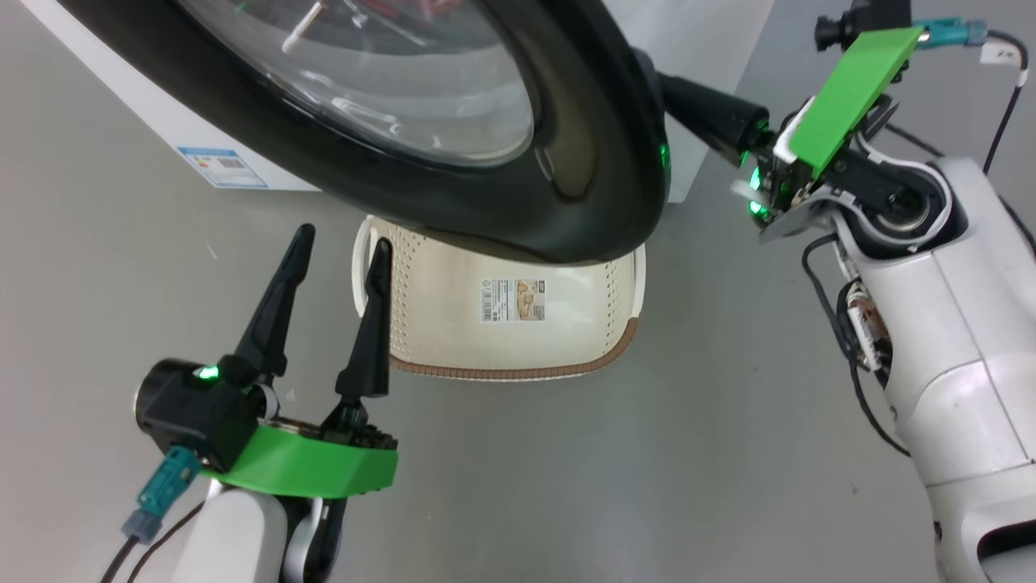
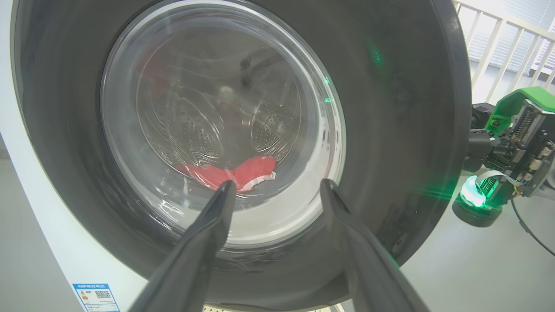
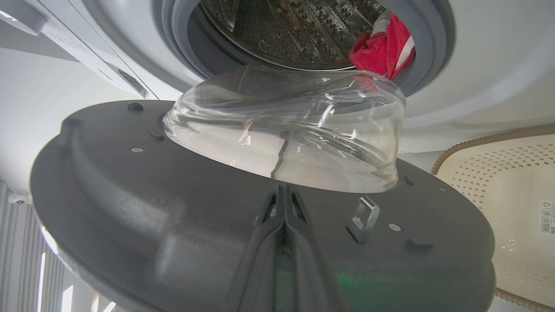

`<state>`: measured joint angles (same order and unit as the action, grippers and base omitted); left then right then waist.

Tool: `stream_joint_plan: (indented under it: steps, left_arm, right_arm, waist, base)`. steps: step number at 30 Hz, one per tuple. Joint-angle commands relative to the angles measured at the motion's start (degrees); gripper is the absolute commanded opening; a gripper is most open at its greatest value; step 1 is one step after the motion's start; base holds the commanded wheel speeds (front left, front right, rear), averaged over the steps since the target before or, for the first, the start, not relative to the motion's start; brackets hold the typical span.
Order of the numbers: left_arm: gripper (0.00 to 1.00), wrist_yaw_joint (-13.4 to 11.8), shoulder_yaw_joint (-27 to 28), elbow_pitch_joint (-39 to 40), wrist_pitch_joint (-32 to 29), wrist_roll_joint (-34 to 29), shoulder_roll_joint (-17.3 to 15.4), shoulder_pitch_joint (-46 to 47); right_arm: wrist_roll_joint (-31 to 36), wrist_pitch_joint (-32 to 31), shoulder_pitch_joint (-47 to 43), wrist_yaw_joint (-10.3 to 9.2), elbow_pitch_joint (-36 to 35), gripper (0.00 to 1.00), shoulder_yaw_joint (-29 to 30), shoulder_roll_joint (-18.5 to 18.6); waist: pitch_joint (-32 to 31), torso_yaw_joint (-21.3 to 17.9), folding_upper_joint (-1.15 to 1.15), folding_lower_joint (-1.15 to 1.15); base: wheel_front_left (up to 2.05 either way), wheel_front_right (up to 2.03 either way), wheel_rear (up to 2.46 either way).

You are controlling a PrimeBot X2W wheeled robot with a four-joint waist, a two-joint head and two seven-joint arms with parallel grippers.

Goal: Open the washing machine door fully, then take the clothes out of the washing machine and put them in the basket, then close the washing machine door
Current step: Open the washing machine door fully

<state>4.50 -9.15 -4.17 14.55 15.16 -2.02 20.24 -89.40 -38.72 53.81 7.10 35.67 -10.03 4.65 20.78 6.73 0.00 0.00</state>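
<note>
The door (image 1: 599, 146) stands partly open, so the step in hand is swinging it wide. The right gripper (image 3: 284, 190) has its jaws pressed together on nothing. Its tips seem to rest against the door's grey inner face, with the latch hook (image 3: 364, 216) just to their right and the glass bowl (image 3: 282, 130) right ahead. The left gripper (image 1: 341, 239) has its jaws spread wide and empty, apart from the door's outer face. Through the glass ahead of them the clothes (image 2: 243, 171) lie low in the drum (image 3: 282, 34). The basket (image 1: 518, 372) sits on the floor (image 1: 647, 486) under the door, its left end just ahead of the left jaws.

To do this well, I judge the right tips should push on the flat face and follow the door's own arc rather than drive straight ahead. That way they neither slide onto the bowl nor catch the hook. A slow, steady push suits, since closed tips on smooth plastic can slip. The door sweeps above the basket and seems to clear it, though the gap is hard to read. The left jaws are best held back from the rim until the door stops wide. Only then should they reach past it for the clothes, which lie beyond the right tips at the drum's mouth.
</note>
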Motion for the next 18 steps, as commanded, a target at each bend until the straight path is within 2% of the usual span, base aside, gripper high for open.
stream_joint_plan:
  steps: [1,7,10,11,12,13,14,18]
  left_arm:
    - [1.00,-0.47,2.05,1.06,0.45,-0.35,-0.99,-0.65]
    - [1.00,-0.76,2.57,0.67,0.45,-0.14,-1.07,-1.51]
    - [1.00,-0.86,3.06,0.63,0.45,0.29,-1.25,-2.23]
    - [1.00,-0.87,3.19,0.61,0.45,0.42,-1.30,-2.37]
    - [1.00,-0.88,3.31,0.53,0.45,0.64,-1.32,-2.49]
    - [1.00,-0.88,3.44,0.46,0.45,0.88,-1.32,-2.54]
    - [1.00,-0.88,3.54,0.40,0.45,1.06,-1.32,-2.54]
    - [1.00,-0.75,3.73,0.09,0.45,1.88,-1.33,-2.57]
  right_arm:
    - [-0.56,0.28,-1.03,0.39,-1.97,0.00,-1.18,-1.77]
    - [-2.08,1.61,-3.12,0.39,-1.89,0.00,-2.88,-1.77]
    - [-1.85,4.87,-3.34,0.39,-1.02,0.00,-3.30,-1.77]
    - [-1.60,6.23,-3.21,0.39,-0.69,0.06,-3.24,-1.77]
    - [-1.32,7.79,-2.99,0.39,-0.52,0.32,-3.11,-1.77]
    - [-0.94,9.74,-2.77,0.39,-0.30,0.76,-2.81,-1.77]
    - [-0.32,11.66,-2.51,0.39,-0.16,1.00,-2.62,-1.77]
    - [2.93,18.88,-2.49,0.39,0.42,1.00,-2.22,-1.56]
  waist:
    - [-0.85,0.03,0.00,0.00]
    - [-2.52,-0.27,0.00,0.00]
    - [-2.95,-0.80,0.00,0.00]
    - [-2.94,-0.99,0.00,0.00]
    - [-2.90,-1.21,0.00,0.00]
    - [-2.86,-1.44,0.00,0.00]
    - [-2.81,-1.68,0.00,0.00]
    - [-3.09,-2.71,0.00,0.00]
  base:
    - [0.00,0.00,0.00]
    - [0.00,0.00,0.00]
    - [0.00,0.00,0.00]
    - [0.00,0.00,0.00]
    - [0.00,0.00,0.00]
    - [0.00,0.00,0.00]
    - [0.00,0.00,0.00]
    - [0.00,0.00,0.00]
